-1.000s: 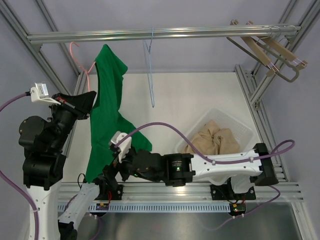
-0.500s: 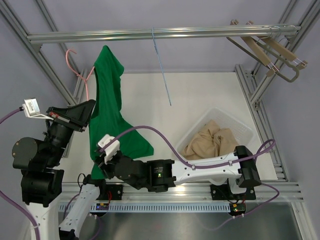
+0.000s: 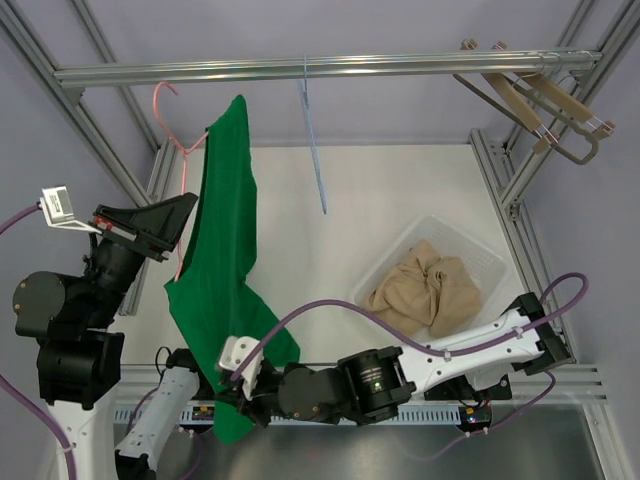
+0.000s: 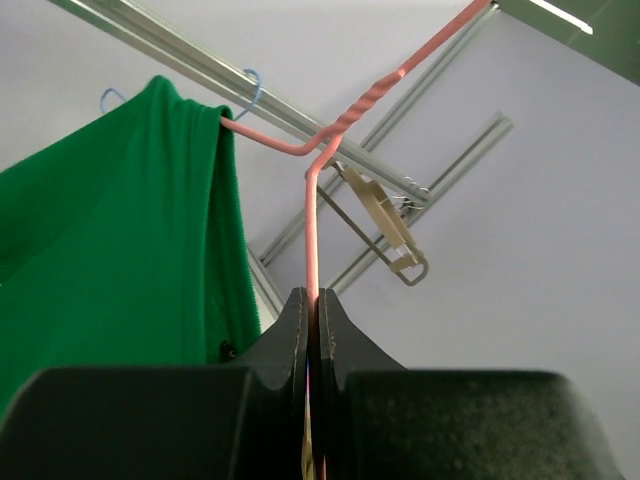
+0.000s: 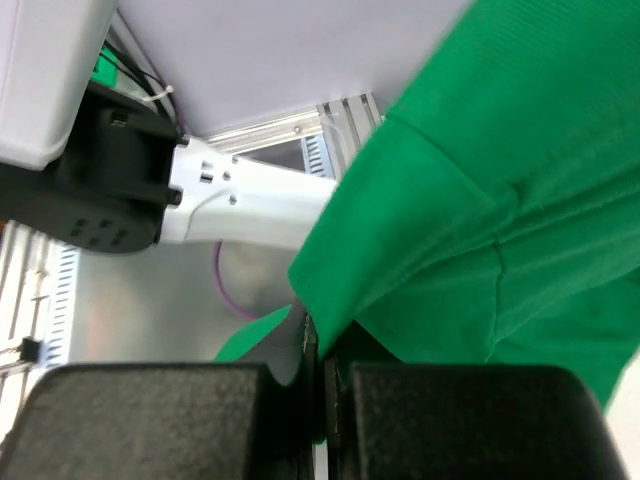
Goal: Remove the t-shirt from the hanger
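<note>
well, right claw (image 5: pixel 313 345) on t-shirt (image 5: pixel 480 200)

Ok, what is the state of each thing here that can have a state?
green t-shirt: draped on the pink hanger, lower edge pinched.
pink hanger: wire clamped, t-shirt on it.
left gripper: shut on the pink hanger.
right gripper: shut on the green t-shirt.
blue hanger: bare, hanging from the rail.
wooden hangers: bare.
basket: holds beige cloth.

Both closed: left pincer (image 4: pixel 315 302), right pincer (image 5: pixel 318 352)
</note>
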`<state>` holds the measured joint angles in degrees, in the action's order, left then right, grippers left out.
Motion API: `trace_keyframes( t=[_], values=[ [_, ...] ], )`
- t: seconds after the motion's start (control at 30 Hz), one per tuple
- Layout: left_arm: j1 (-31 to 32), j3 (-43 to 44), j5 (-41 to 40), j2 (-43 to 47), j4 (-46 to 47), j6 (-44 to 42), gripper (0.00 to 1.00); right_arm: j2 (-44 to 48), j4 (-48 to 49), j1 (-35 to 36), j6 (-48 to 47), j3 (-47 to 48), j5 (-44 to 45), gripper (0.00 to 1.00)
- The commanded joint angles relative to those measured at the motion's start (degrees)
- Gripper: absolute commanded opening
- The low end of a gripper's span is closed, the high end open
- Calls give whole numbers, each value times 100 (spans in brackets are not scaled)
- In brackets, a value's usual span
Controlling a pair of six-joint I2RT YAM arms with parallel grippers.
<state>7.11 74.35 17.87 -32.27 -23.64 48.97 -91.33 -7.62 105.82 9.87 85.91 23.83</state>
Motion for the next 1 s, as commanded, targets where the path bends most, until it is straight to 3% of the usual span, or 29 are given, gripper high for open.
trace_keyframes(
  t=[0.0,0.13,0.27,0.4,0.6,0.63,0.77,0.87,0.97],
  values=[
    [-26,615,93,-359,1397,121,0,405,-644,194,515,-539,-715,0],
    [-26,1064,375,-175,1380,280,0,686,-846,88,823,-1023,-134,0],
    [-26,1626,516,133,1055,166,0,1291,-986,-446,955,-1515,-11,0],
    [79,1846,-168,327,852,-283,0,1460,-1364,-545,903,-1367,77,0],
    [273,1715,50,168,1098,-221,0,1653,-1980,-571,658,-883,921,0],
    [273,1671,-54,203,994,-308,0,1671,-2015,-563,622,-752,895,0],
    [413,1689,-977,204,1089,-1003,0,1322,-1831,-362,437,-602,-1000,0],
    [405,1348,-821,63,1326,-794,0,628,-2024,-9,717,-93,-916,0],
    [405,57,-1221,194,2055,-652,0,188,-2024,149,736,600,-933,0]
  ],
)
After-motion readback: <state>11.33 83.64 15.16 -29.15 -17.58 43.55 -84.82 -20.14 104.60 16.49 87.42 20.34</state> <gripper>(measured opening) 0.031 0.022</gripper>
